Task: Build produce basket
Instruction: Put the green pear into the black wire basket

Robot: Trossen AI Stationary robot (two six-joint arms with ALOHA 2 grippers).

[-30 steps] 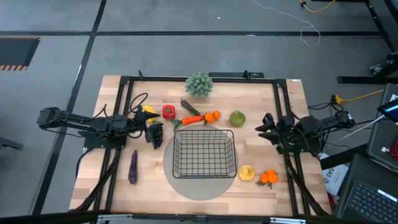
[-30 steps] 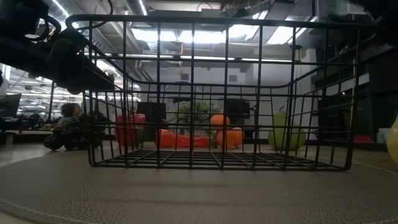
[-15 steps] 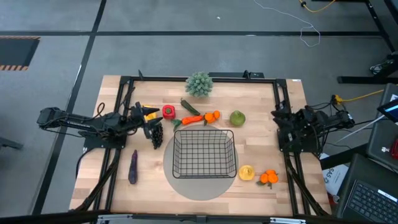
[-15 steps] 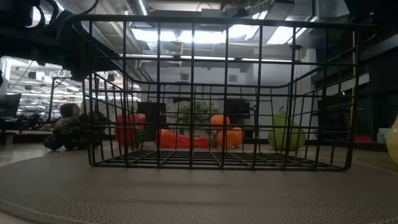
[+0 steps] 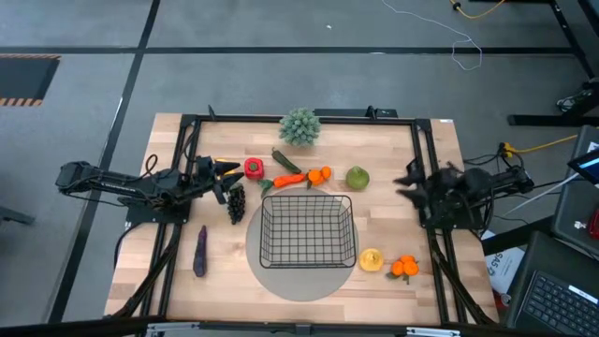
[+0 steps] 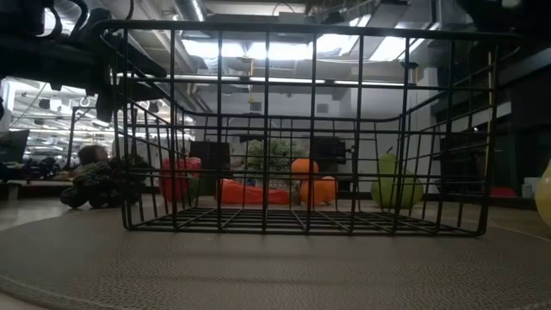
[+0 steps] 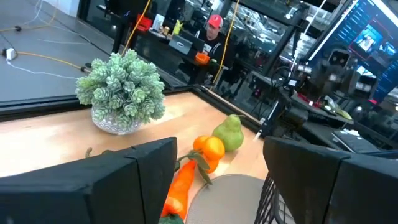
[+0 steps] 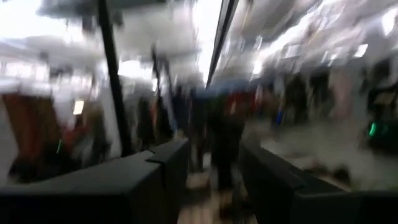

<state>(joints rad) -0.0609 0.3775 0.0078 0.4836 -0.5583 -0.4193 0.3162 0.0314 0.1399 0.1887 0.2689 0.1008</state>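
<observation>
The black wire basket (image 5: 307,230) stands on the round grey mat (image 5: 281,281) at mid-table, with nothing in it. Produce lies around it on the wood: banana (image 5: 226,166), red pepper (image 5: 253,168), cucumber (image 5: 284,159), carrot (image 5: 289,179), orange (image 5: 323,173), pear (image 5: 357,178), grapes (image 5: 236,201), eggplant (image 5: 199,251), lemon (image 5: 371,259), oranges (image 5: 404,268). My left gripper (image 5: 223,175) hangs open above the table's left side, close to the banana and grapes, pointing toward the basket (image 7: 267,193). My right gripper (image 5: 404,182) is open in the air at the right side, right of the pear.
A spiky grey-green plant (image 5: 299,124) in a pot stands at the far edge, behind the cucumber. A black frame (image 5: 187,122) runs around the tabletop. Beyond the far edge, a person (image 7: 214,28) sits among desks and screens.
My left gripper has rolled about its own axis and tipped upward beside the grapes, staying open. My right gripper has risen a little and rolled, drawing back toward the right edge and coming out again. No produce has moved.
</observation>
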